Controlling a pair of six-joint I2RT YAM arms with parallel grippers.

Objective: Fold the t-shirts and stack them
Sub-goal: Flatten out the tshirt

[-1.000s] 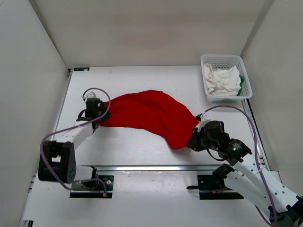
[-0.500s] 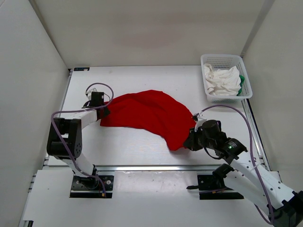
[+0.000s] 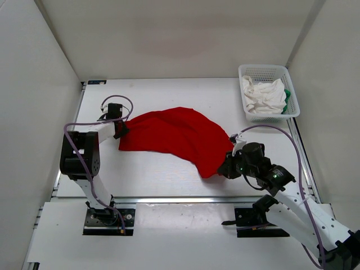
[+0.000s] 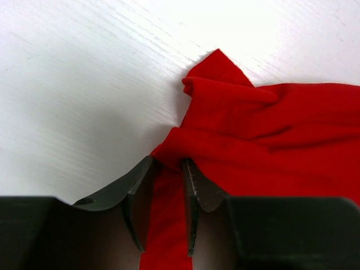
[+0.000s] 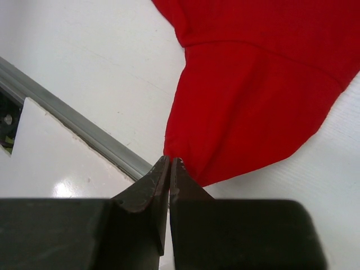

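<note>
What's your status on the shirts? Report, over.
Left fingers part open around left edge of bright red cloth t-shirt. Right fingers shut at its near-right corner, grip unclear. White plastic mesh basket holds white cloth t-shirt, green cloth t-shirt. Nothing blocking.

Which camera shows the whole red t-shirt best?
Top external: the red t-shirt lies fully in frame. The left wrist view shows only a bunched edge at the left pincer; the right wrist view, one corner at the right pincer.

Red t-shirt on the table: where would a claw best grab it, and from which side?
The bunched left corner of the red t-shirt, approached from the left, low over the table. Most of it lies flat; there the cloth gathers into a ridge that two fingers can straddle, as the left gripper does.
</note>
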